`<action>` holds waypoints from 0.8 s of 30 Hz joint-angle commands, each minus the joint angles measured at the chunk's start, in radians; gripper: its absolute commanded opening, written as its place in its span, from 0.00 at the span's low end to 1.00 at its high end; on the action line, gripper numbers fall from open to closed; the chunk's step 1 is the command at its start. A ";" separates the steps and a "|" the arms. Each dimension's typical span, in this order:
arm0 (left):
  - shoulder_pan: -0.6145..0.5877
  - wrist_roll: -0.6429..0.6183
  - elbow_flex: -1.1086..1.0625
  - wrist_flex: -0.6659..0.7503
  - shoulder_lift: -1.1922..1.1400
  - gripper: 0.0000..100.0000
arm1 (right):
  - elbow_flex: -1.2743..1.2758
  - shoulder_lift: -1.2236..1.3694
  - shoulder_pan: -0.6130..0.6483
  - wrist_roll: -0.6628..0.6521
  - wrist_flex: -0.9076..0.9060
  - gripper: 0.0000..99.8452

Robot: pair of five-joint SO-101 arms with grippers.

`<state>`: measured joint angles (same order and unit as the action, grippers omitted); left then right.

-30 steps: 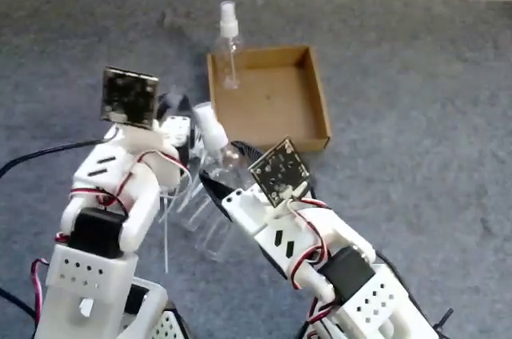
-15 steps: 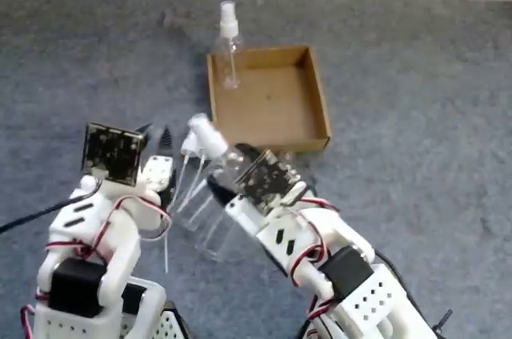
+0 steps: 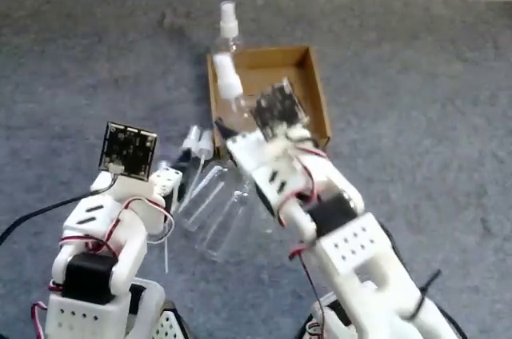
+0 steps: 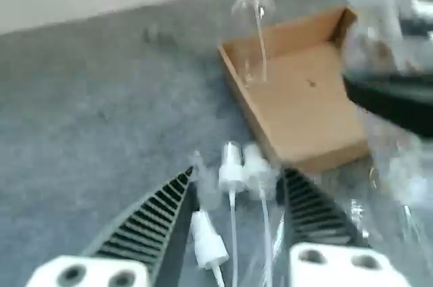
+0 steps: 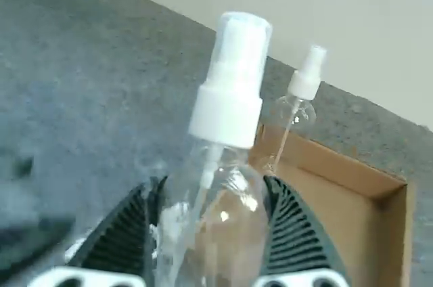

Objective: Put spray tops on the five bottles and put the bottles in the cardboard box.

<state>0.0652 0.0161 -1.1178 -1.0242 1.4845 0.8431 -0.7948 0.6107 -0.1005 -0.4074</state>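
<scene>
Two arms have traded roles over the grey tabletop (image 3: 416, 75) within the last second. The right arm (image 3: 320, 219), which was drawn back near the bases, has stretched forward. The left arm (image 3: 104, 227), which had its tool up at the bottle's neck, has pulled away and dropped lower. The cardboard box (image 3: 318, 95) has not moved, and the standing bottle (image 3: 230, 43) with its spray top remains upright in the box's far corner. The right tool (image 5: 211, 192) is clamped around the body of a capped bottle (image 3: 236, 105), which it has carried from between the arms to just above the box's near edge. The bottle is tilted and not yet set down. The uncapped bottles (image 3: 220, 207) lie where they were on the tabletop between the arms. The left tool (image 4: 238, 182) is partly open with nothing in it, hanging just above the loose spray tops (image 4: 233, 165) beside the box's near corner. By the look of it, the capping of this second bottle is finished and its placing is under way. The left tool seems ready for another top, and the bottles left lying still have both steps ahead of them.
</scene>
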 commanded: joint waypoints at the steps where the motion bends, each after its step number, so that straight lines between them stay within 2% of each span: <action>1: 0.070 -0.066 0.008 -0.009 0.010 0.19 | -0.177 0.111 0.028 0.061 0.027 0.00; 5: 0.076 -0.080 0.008 -0.009 0.010 0.24 | -0.246 0.191 0.091 0.063 0.028 0.00; 10: 0.091 -0.080 -0.024 0.000 0.008 0.27 | -0.259 0.216 0.113 0.064 0.027 0.00; 16: 0.035 -0.075 -0.147 0.201 0.001 0.27 | -0.332 0.214 0.117 0.066 -0.113 0.00; 24: 0.016 -0.075 -0.150 0.218 0.001 0.27 | -0.355 0.056 0.113 0.058 -0.211 0.00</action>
<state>0.0974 -0.0529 -1.2712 -0.8324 1.4830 0.5531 -0.6490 0.7135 -0.0453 -0.5854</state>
